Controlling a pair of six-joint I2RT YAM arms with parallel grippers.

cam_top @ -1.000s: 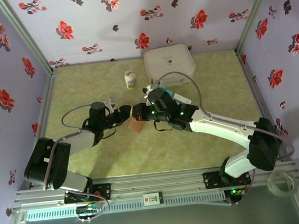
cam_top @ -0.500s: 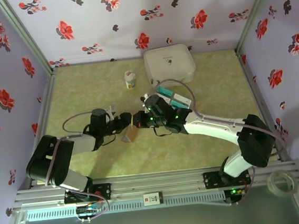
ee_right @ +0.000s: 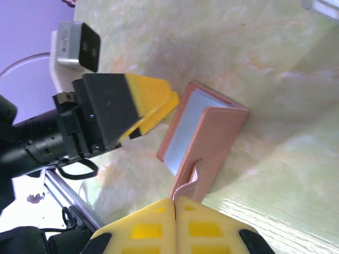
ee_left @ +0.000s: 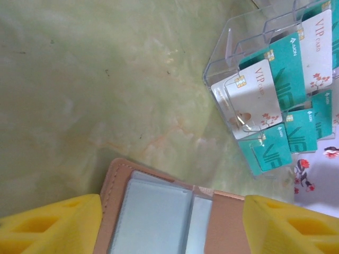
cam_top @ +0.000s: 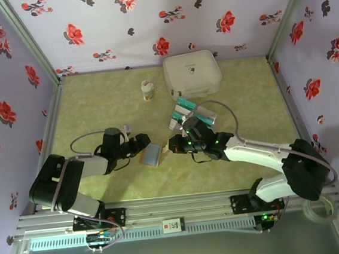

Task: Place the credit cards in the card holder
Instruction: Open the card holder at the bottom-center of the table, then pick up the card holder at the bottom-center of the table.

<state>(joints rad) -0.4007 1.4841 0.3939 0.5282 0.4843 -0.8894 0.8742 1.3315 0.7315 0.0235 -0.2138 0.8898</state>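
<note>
Brown card holder (cam_top: 152,155) lying open mid-table, blue-grey pockets up, right gripper (ee_right: 175,207) pinched shut on its strap tab, left gripper (ee_left: 172,219) spread wide over its other edge, teal credit cards (ee_left: 280,90) printed "VIP" in clear rack (ee_left: 233,47) just behind

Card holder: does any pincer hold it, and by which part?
The right pincer holds the card holder by its thin strap; the left pincer is open around it.
</note>
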